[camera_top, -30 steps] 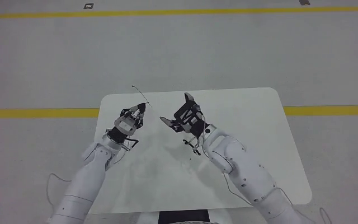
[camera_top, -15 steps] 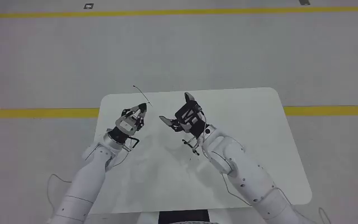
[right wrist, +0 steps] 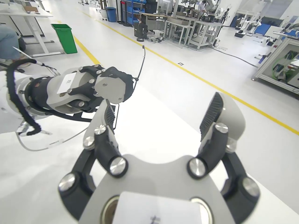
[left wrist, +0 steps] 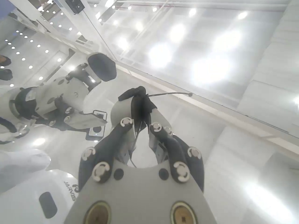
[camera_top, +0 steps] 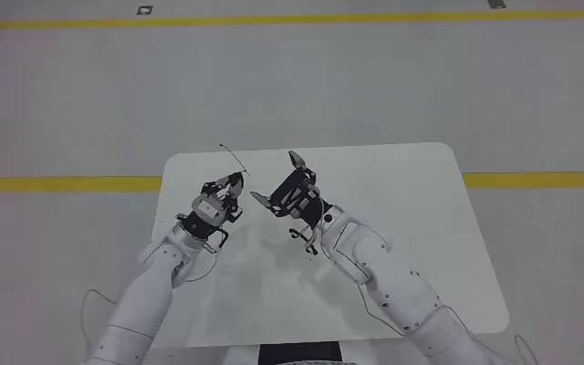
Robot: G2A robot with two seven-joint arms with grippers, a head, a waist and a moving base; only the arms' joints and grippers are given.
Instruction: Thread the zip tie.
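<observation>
My left claw point(camera_top: 235, 180) is pressed together on the zip tie point(camera_top: 234, 155). The thin black strip rises out of the fingertips and leans away from me. Its small head is at the free end, which from above shows over the table's point(camera_top: 411, 210) far edge. From my left wrist I see the tie point(left wrist: 168, 93) jut sideways out of the closed tips point(left wrist: 140, 99), and the rest runs back between the fingers toward the wrist.

My right claw point(camera_top: 274, 176) is spread wide and holds nothing. It sits just beside the left claw, apart from it, with its gap point(right wrist: 162, 101) facing the left claw point(right wrist: 126, 82) and the curved tie point(right wrist: 142, 64).

The left claw is near the table's left edge and far corner. To the right of my right claw the tabletop runs wide. Beyond the far edge is floor, crossed by a yellow line point(camera_top: 91, 183).
</observation>
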